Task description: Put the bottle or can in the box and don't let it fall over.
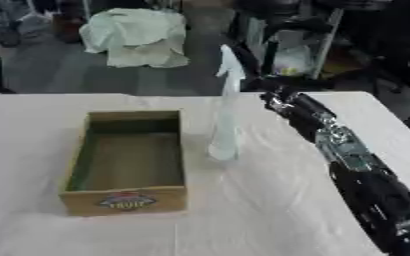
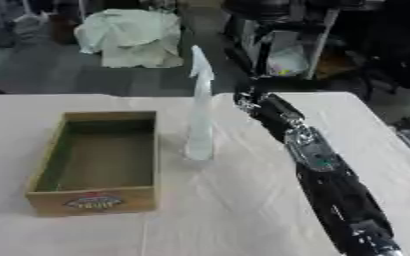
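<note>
Table (image 1: 243, 220), white cloth cover.
Open wooden box (image 1: 128, 162) and upright pale spray bottle (image 1: 228, 120) seen standing on it, bottle just right of box.

Only one label I can find: a wide diamond-shaped dark blue and red emblem (image 1: 127, 200) on the near end wall of the wooden box (image 1: 126, 164). A word runs across its middle, looks like "FRUIT", though I can't confirm every letter. Smaller marks above and below it are too blurred for me to read. The pale spray bottle (image 1: 227, 125) standing beside the box shows no print I can make out. Nothing legible on the tabletop (image 1: 243, 215) itself.
</note>
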Robot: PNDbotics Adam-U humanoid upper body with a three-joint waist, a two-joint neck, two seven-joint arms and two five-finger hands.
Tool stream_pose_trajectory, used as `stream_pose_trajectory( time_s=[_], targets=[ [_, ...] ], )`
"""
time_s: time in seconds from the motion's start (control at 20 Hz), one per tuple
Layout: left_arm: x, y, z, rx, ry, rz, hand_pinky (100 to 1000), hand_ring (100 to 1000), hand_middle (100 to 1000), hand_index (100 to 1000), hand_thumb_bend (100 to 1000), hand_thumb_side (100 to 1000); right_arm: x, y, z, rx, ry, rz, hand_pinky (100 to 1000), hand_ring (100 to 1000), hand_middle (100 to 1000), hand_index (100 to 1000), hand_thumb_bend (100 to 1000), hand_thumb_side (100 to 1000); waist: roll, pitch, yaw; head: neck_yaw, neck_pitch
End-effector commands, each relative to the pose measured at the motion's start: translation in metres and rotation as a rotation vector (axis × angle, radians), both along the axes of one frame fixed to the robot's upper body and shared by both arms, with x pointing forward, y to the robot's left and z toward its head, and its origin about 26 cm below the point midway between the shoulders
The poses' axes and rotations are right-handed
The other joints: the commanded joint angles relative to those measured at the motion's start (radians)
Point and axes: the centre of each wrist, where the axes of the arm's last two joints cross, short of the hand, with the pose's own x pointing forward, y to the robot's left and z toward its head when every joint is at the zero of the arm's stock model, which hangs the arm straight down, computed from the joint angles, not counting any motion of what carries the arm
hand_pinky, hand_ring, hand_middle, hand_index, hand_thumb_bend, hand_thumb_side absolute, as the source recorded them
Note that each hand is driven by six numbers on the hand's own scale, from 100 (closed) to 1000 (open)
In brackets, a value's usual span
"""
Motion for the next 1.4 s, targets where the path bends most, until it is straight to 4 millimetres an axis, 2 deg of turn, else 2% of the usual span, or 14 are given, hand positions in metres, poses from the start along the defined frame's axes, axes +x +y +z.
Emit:
stream_pose_trajectory(
  time_s=[0.05,0.75,1.4],
  targets=[
    [0.0,0.0,0.008,0.017,-0.027,-0.011,1000,1000,1000,829,100,799,0.005,0.0,0.019,-0.017,-0.045,0.001,999,1000,1000,1000,100,470,0.005,-0.006,0.001,0.0,-0.014],
    [0.001,-0.002,0.009,0.016,-0.031,-0.02,1000,1000,1000,828,100,801,0.015,0.021,0.02,-0.029,-0.045,0.046,1000,1000,1000,1000,100,470,0.008,0.003,0.006,-0.007,-0.022],
    [0.001,-0.004,0.01,0.016,-0.035,-0.027,1000,1000,1000,828,100,805,0.02,0.03,0.02,-0.036,-0.046,0.086,1000,1000,1000,1000,100,470,0.011,0.014,0.009,-0.016,-0.031]
  ],
)
